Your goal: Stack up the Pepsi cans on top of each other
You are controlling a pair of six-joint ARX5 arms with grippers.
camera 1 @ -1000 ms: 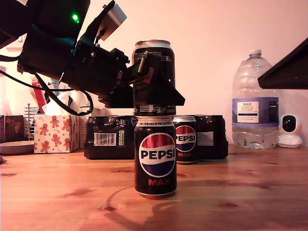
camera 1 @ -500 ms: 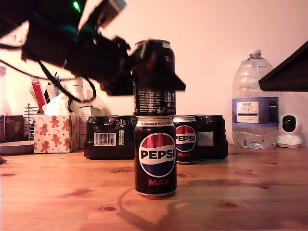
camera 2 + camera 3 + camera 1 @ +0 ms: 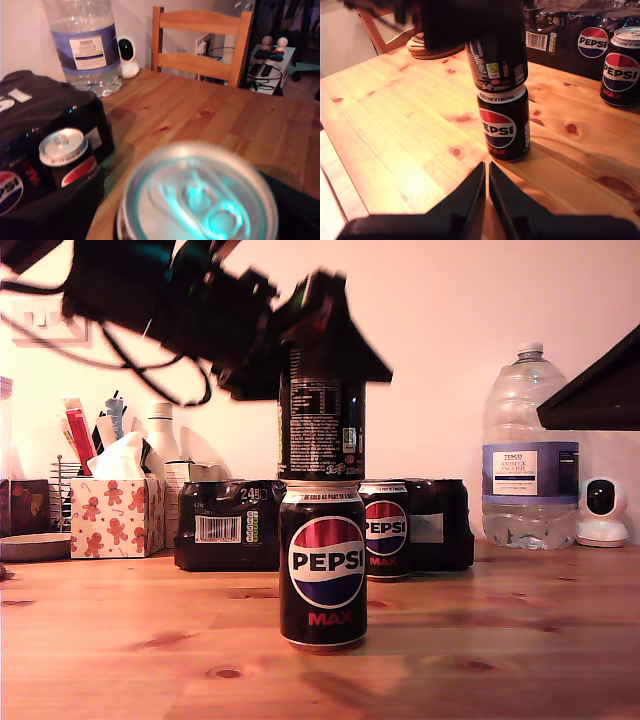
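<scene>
Knotty pine tabletop [image 3: 520,640] is filling the lower frame of the exterior view. Black aluminium Pepsi Max can [image 3: 322,567] is standing at centre, with a second black can [image 3: 320,425] sitting upright on its lid. My first gripper [image 3: 325,335] is hanging at that upper can's top; can't tell whether its fingers are gripping. Third Pepsi can [image 3: 385,530] is standing behind, just beside the black shrink-wrapped multipack [image 3: 225,525]. My second gripper [image 3: 486,187] is hovering near the stack, fingers nearly touching, holding nothing.

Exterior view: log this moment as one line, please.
upper can resting on lower can | first gripper at upper can's top | second gripper shut, holding nothing | third can unstacked
</scene>
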